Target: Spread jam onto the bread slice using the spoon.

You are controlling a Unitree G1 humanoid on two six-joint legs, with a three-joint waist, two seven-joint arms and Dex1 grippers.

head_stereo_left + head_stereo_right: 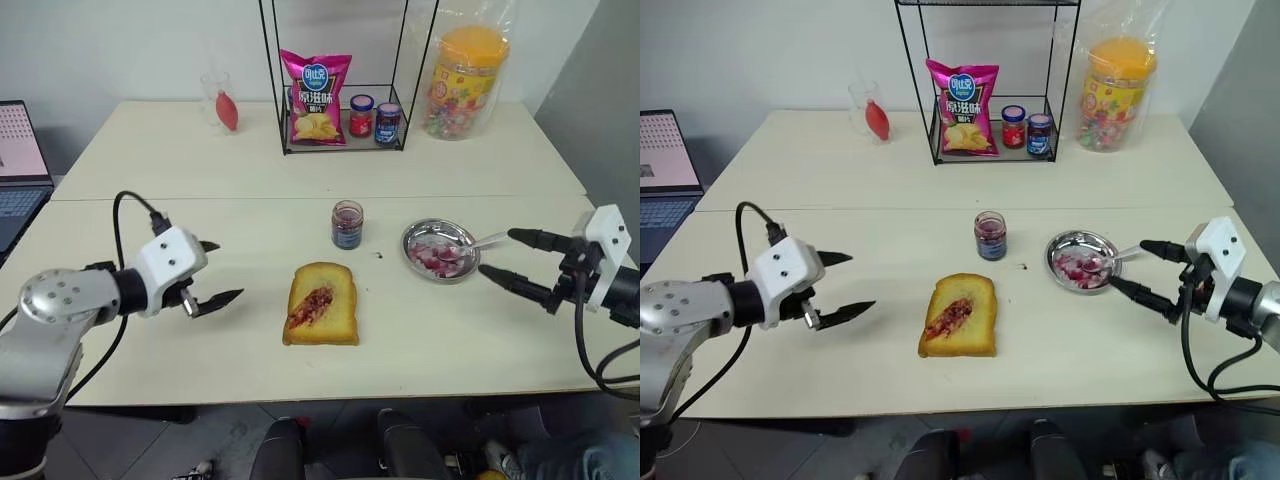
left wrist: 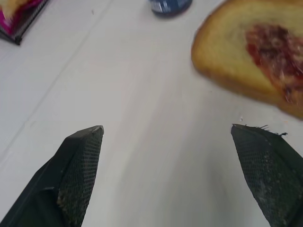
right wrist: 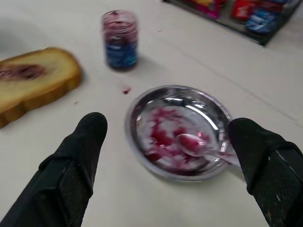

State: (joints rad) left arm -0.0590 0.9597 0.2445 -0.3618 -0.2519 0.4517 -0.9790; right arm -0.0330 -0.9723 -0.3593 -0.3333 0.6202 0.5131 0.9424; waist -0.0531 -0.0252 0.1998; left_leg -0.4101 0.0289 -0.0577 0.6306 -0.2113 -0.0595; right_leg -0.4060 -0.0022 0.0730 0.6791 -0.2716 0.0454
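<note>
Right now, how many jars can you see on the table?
3. A lidless jam jar stands on the table just behind the bread slice. A red jar and a blue jar stand side by side in the wire rack, beside the chip bag, which could hide more.

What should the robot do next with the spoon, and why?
Probably nothing more than drawing both arms back. The bread already has jam smeared down its middle, the spoon lies in the smeared steel dish, and both the left pincer and right pincer are open and holding nothing.
</note>
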